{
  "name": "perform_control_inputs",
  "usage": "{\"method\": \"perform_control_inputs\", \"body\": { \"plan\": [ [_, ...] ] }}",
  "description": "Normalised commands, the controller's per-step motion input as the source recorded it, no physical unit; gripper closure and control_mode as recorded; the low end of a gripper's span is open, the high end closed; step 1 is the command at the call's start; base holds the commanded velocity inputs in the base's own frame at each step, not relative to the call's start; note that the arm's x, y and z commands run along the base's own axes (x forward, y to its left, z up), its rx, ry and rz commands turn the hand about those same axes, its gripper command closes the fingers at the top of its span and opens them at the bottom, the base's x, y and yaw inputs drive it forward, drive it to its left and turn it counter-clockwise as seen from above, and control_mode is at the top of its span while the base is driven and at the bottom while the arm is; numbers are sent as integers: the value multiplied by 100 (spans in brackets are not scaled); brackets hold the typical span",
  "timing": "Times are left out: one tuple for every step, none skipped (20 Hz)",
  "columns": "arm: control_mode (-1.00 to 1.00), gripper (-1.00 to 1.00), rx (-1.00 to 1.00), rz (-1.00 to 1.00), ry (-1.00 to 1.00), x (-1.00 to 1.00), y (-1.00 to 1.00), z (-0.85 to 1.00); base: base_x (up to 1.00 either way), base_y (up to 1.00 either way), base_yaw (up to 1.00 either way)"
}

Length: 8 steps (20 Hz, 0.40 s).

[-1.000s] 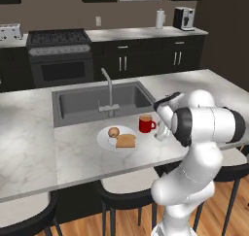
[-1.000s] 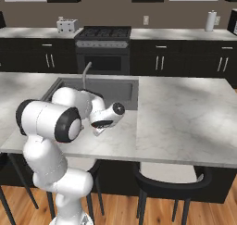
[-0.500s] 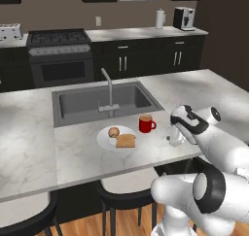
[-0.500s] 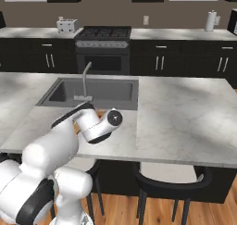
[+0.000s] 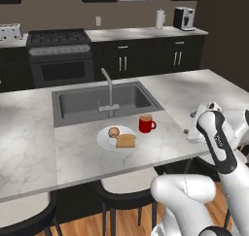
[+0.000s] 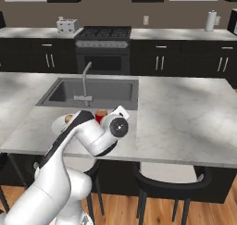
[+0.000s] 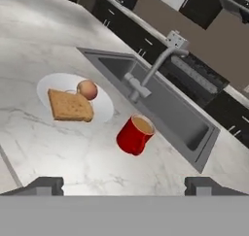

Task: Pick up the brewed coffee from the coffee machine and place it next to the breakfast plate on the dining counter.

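The red mug of coffee stands upright on the marble dining counter, just right of the breakfast plate with its toast and a round brown item. A red sliver of the mug peeks past my arm. My gripper is open and empty, back from the mug and off to its right, over the counter's front part. The coffee machine sits far off on the back worktop.
The grey sink with its faucet lies right behind the plate and mug. A paper towel roll stands beside the coffee machine. Stove and toaster are at the back. Stools line the island's near side.
My hand has drawn away from the mug to the right and toward the counter's front. The mug and plate have stayed where they were.
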Motion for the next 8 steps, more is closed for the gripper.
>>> {"method": "perform_control_inputs", "body": {
  "plan": [
    [-100, -100, 18, 5, -13, -19, -44, 100, 0, 0, 0],
    [-100, -100, 19, 6, -15, -26, -42, 100, 0, 0, 0],
    [-100, -100, 20, 7, -16, -31, -42, 100, 0, 0, 0],
    [-100, -100, 23, 10, -20, -47, -49, 76, 0, 0, 0],
    [-100, -100, 12, 0, -24, -56, -26, 57, 0, 0, 0],
    [-100, -100, 26, 0, -23, -41, -39, 0, 0, 0, 0],
    [-100, -100, 27, 0, -19, -37, -42, 0, 0, 0, 0],
    [-100, -100, 27, 0, -19, -36, -43, 0, 0, 0, 0]
  ]
}}
